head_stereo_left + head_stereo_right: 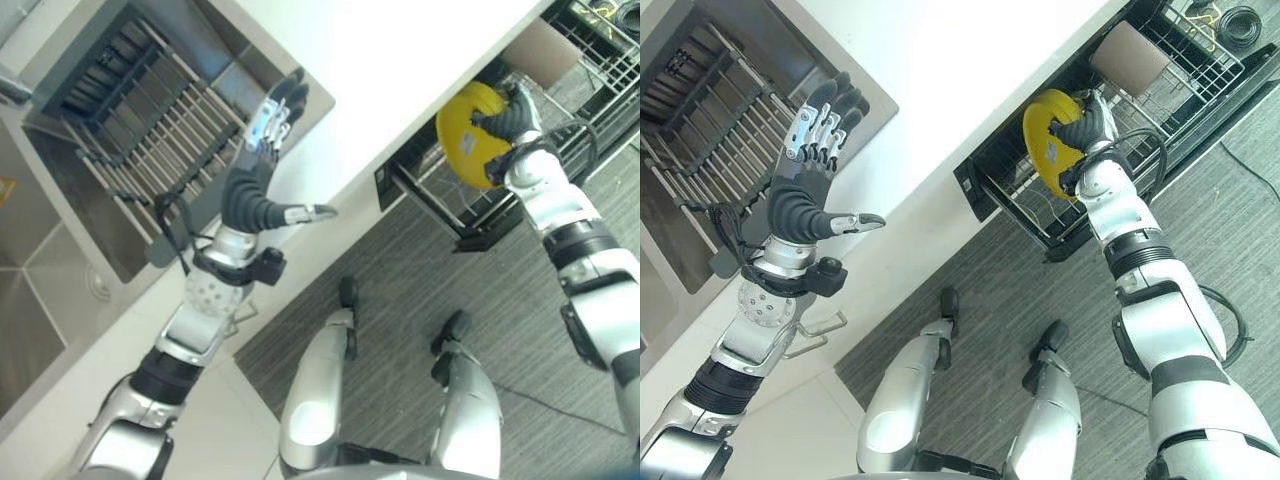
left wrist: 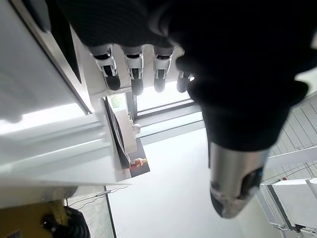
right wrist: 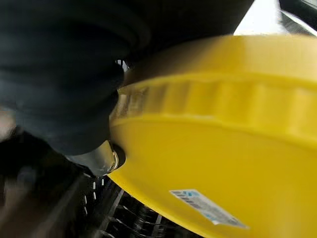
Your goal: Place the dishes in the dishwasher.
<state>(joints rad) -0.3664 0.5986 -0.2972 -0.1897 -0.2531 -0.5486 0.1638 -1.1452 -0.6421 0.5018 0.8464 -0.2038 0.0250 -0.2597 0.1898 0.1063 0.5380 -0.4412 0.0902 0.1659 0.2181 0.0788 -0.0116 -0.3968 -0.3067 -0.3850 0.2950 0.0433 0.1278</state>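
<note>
The right hand [image 1: 1087, 128] is curled round a yellow plate [image 1: 1048, 140], gripping its rim and holding it on edge, its face turned sideways, above the dishwasher rack [image 1: 1040, 215]. The plate is plain, round and glossy, with a small label on its underside. Just past the hand, a beige dish [image 1: 1129, 57] stands in the rack. The left hand [image 1: 272, 125] hangs above the white counter [image 1: 400, 70], fingers straight and spread, holding nothing.

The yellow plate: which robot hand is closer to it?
Right. The right robot hand grips the yellow plate over the dishwasher rack; the left robot hand is open, far off above the counter.
</note>
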